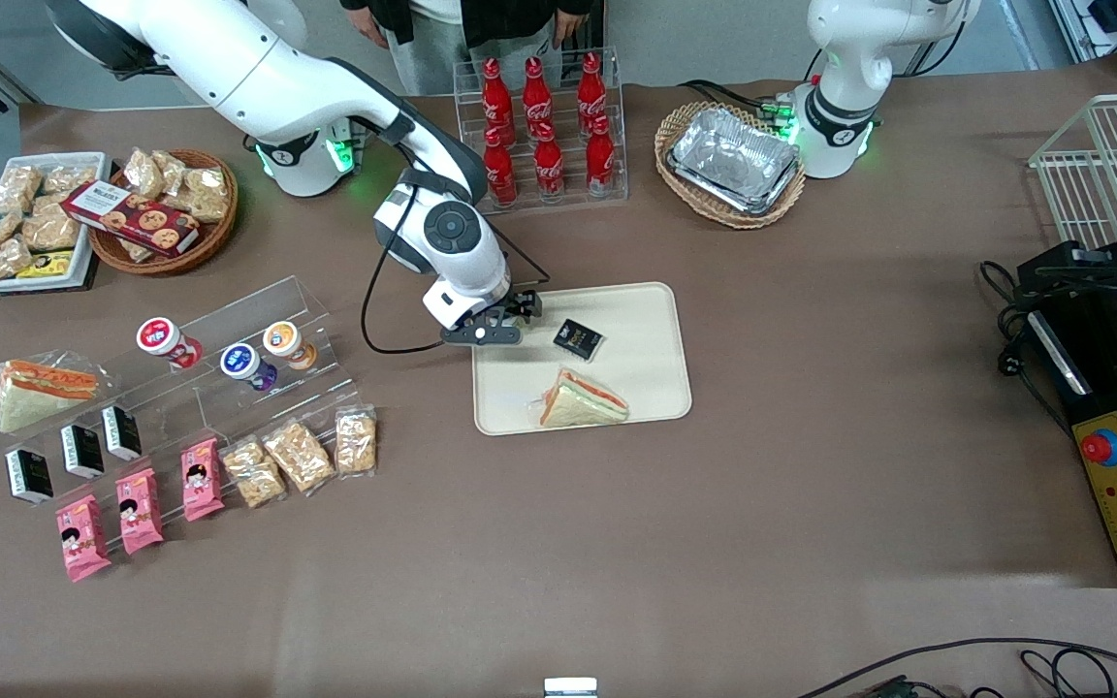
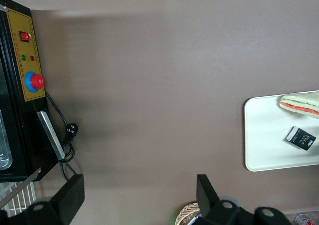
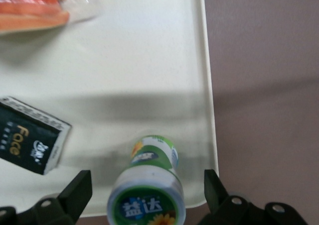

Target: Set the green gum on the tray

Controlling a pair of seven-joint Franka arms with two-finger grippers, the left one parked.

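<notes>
In the front view, the gripper (image 1: 493, 327) hung over the edge of the tray (image 1: 651, 383) nearest the working arm's end of the table. The tray also carried a small black packet (image 1: 578, 338) and, nearer the camera, a wrapped sandwich (image 1: 583, 399). The gum could not be seen here, hidden under the wrist. On a clear stepped stand (image 1: 229, 388) toward the working arm's end lay three other canisters: red (image 1: 167, 340), purple (image 1: 246, 364) and orange (image 1: 289, 344).

In the left wrist view, part of the tray (image 2: 264, 135) showed with the packet (image 2: 300, 138) and one end of the sandwich (image 2: 301, 103) on it; neither the working arm's gripper nor the gum appeared.

In the right wrist view, the green gum (image 3: 149, 182) stood on the tray (image 3: 149, 60) close to its rim, label end toward the camera. The gripper (image 3: 148, 195) was spread wide, its fingers (image 3: 75, 195) well clear of the canister on both sides, so the gum was released. The packet (image 3: 32, 140) lay beside the gum, apart from it, and the sandwich (image 3: 32, 8) lay further along the tray.
</notes>
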